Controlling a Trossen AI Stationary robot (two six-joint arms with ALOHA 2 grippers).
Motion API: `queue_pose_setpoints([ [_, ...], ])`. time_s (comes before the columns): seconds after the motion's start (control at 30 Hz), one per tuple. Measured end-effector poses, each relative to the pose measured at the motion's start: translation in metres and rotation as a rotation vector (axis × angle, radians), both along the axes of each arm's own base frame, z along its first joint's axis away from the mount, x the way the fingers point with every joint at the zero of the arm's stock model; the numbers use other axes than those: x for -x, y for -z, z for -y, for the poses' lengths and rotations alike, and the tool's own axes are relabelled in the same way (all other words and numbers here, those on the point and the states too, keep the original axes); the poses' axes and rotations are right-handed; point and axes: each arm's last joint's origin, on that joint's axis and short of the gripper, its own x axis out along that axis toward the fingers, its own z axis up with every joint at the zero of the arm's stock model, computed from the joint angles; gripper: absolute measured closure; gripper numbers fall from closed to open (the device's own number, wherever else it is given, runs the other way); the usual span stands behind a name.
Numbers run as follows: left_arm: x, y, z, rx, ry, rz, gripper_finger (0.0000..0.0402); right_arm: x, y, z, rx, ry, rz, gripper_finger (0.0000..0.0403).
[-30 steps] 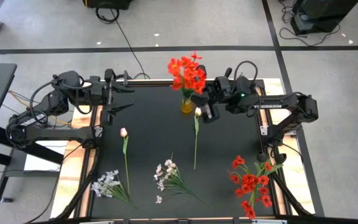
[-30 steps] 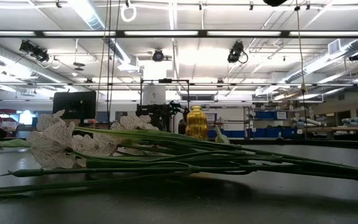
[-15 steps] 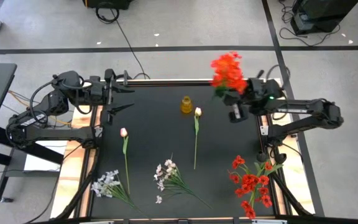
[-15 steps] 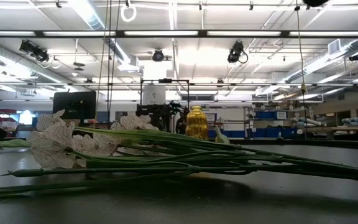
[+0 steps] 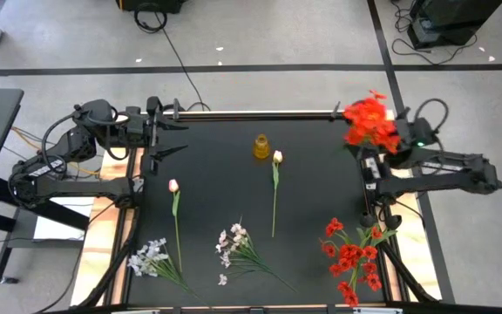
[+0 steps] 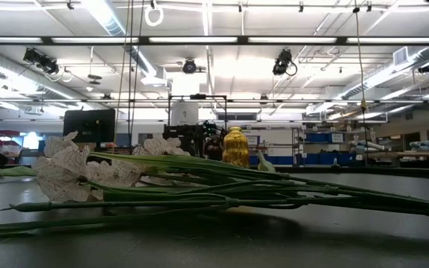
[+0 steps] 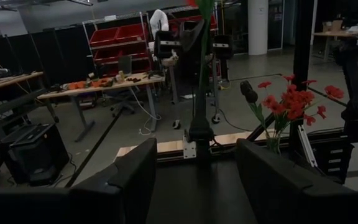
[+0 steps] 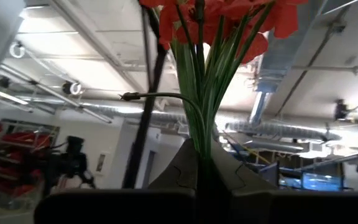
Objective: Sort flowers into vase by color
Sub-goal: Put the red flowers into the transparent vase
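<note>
My right gripper (image 5: 369, 155) is at the table's right edge, shut on a bunch of red flowers (image 5: 370, 122) with green stems. A small yellow vase (image 5: 261, 146) stands on the black mat at the far middle, with nothing in it. On the mat lie two tulips (image 5: 173, 186) (image 5: 277, 157), two white sprays (image 5: 149, 257) (image 5: 234, 244) and another red bunch (image 5: 351, 257). My left gripper (image 5: 174, 131) waits open at the far left. My right gripper pinches the red bunch's green stems (image 8: 199, 146) between its two fingers, below the blossoms. The fingers slant upward and the stems run on past them. The blossoms (image 8: 229, 18) stand above the fingers, and the bunch is lifted clear of the table.
Bare black mat (image 5: 216, 201) lies between the vase and the flowers along the near side. In the low view the white sprays (image 6: 73, 175) lie in front of the vase (image 6: 234, 147). Frame rails edge the mat on the left and right.
My right gripper has drawn back from beside the vase toward the table's right edge, staying shut on the red bunch. The bunch has gone with it, blossoms up, and the vase has stayed in place.
</note>
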Motion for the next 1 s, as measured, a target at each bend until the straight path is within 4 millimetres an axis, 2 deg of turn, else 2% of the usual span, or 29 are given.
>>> queue_pose_setpoints([
  [0.37, 0.0, 0.0, 0.0, 0.0, 0.0, 0.0, 0.0177, 0.061, 0.001, -0.017, 0.069, -0.054, -0.099, 0.0387],
  [0.6, 0.0, 0.0, 0.0, -0.001, 0.0, 0.0, 0.0177, 0.09, 0.013, -0.025, 0.1, -0.061, -0.191, 0.0387],
  [0.73, 0.0, 0.0, 0.0, -0.001, 0.0, 0.0, 0.0177, 0.102, 0.019, -0.027, 0.063, -0.043, -0.228, 0.0387],
  [1.0, 0.0, 0.0, 0.0, 0.0, 0.0, 0.0, 0.0177, 0.133, 0.035, -0.029, -0.064, 0.111, -0.276, 0.0387],
])
